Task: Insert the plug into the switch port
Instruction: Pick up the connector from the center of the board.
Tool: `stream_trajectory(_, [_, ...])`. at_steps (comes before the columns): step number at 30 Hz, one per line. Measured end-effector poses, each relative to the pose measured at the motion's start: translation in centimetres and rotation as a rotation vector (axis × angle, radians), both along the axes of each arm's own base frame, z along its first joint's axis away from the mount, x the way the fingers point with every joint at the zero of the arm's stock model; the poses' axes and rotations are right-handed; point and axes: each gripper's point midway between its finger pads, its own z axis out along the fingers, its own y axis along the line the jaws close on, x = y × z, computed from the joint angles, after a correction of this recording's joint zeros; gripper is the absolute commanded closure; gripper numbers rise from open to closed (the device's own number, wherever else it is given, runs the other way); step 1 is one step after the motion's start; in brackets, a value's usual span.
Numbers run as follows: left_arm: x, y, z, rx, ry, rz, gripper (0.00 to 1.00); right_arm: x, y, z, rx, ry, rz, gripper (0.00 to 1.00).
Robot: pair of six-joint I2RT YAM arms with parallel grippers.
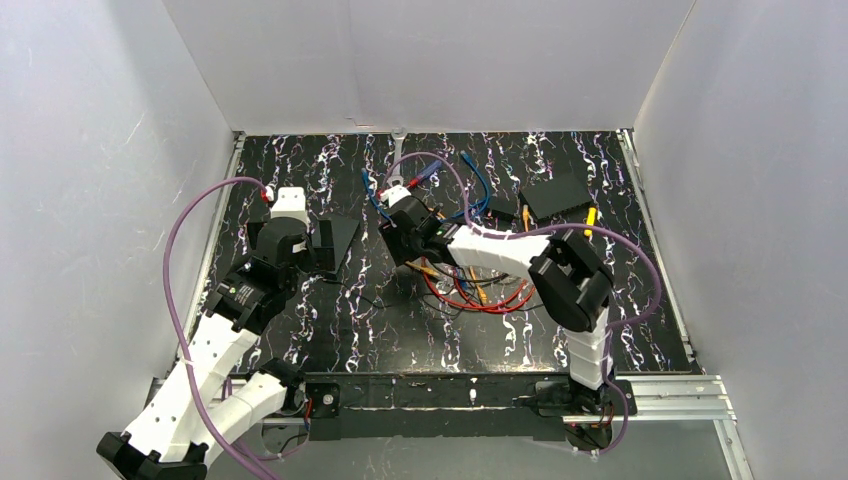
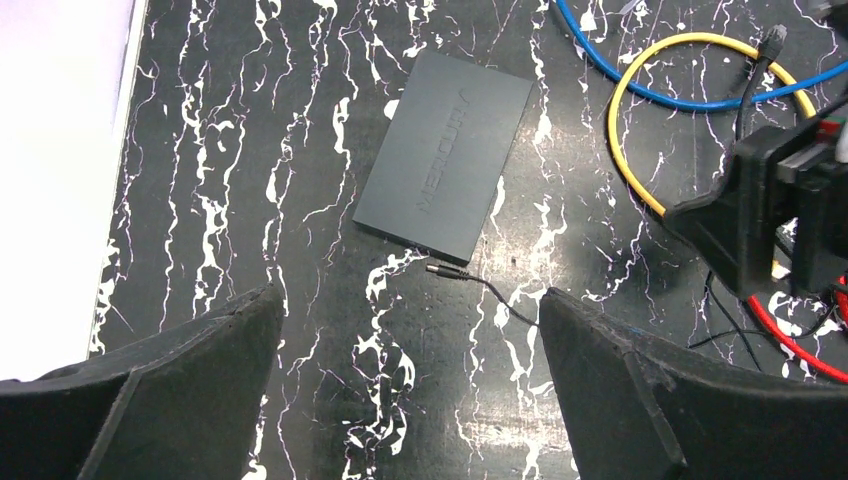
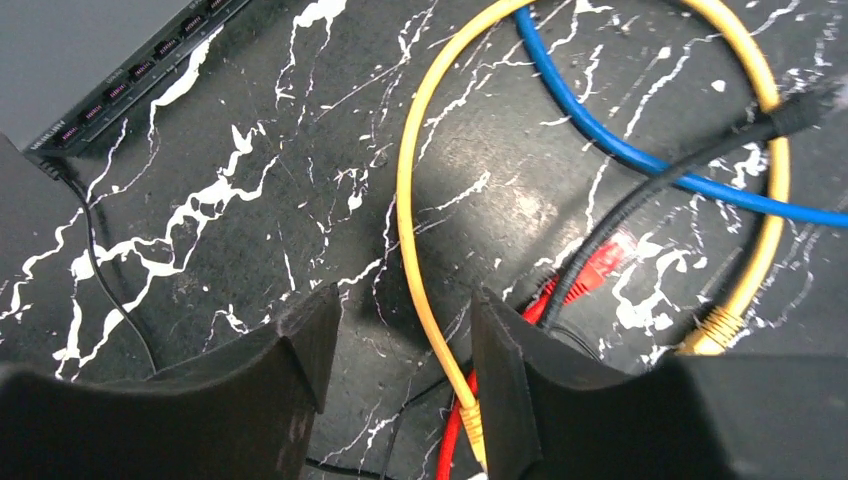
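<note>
The switch [image 2: 445,155] is a flat matte-black box lying on the marbled table; it also shows in the top view [image 1: 338,238]. Its row of sockets [image 3: 130,85] faces my right gripper. A small barrel plug [image 2: 445,272] on a thin black wire lies at the switch's near corner. My left gripper [image 2: 410,320] is open and empty, just short of the switch. My right gripper [image 3: 400,340] is open over a yellow cable [image 3: 415,200]. The cable's plug [image 3: 472,420] lies between the fingers, close to the right one.
Blue [image 3: 620,130], red [image 3: 590,275] and black [image 3: 660,195] cables tangle on the table right of the switch. A second yellow plug [image 3: 715,330] lies nearby. Another plain black slab [image 1: 555,195] sits at the back right. White walls enclose the table.
</note>
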Motion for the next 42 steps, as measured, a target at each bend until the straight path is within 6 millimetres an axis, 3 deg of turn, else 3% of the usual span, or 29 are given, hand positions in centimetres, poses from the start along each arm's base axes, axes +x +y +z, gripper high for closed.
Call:
stream_trajectory(5, [0.1,-0.1,0.0,-0.002,-0.004,-0.003,0.02,-0.4,1.0,-2.3,-0.031,0.054,0.075,0.55])
stream_trajectory(11, [0.0,-0.2,0.1,-0.003,-0.006,-0.007,0.02,-1.2,0.1,-4.9,-0.109,0.097,0.117,0.61])
stream_trajectory(15, [0.0,-0.2,0.1,-0.003,-0.006,-0.008,0.02,-1.2,-0.1,-5.0,-0.132,0.090,0.136,0.68])
stream_trajectory(22, [0.0,-0.2,0.1,-0.005,-0.008,-0.008,0.02,-1.3,-0.4,-5.0,-0.159,0.087,0.167,0.99])
stream_trajectory(28, [0.0,-0.2,0.2,-0.005,-0.009,-0.008,0.02,-1.5,-0.3,-4.3,-0.166,0.096,0.190,0.99])
stream_trajectory(30, [0.0,-0.2,0.2,-0.005,-0.009,-0.008,0.02,-1.4,-0.1,-3.2,-0.154,0.085,0.193,0.99])
stream_trajectory(33, [0.0,-0.2,0.2,-0.005,-0.009,-0.008,0.02,-1.0,0.3,0.2,-0.110,0.035,0.192,0.99])
stream_trajectory(36, [0.0,-0.2,0.2,-0.006,-0.009,-0.009,0.02,-0.3,0.5,4.9,-0.047,-0.043,0.184,0.99])
stream_trajectory(42, [0.0,-0.3,0.1,-0.008,-0.008,-0.012,0.02,1.0,-0.6,16.6,0.163,-0.237,0.149,0.99])
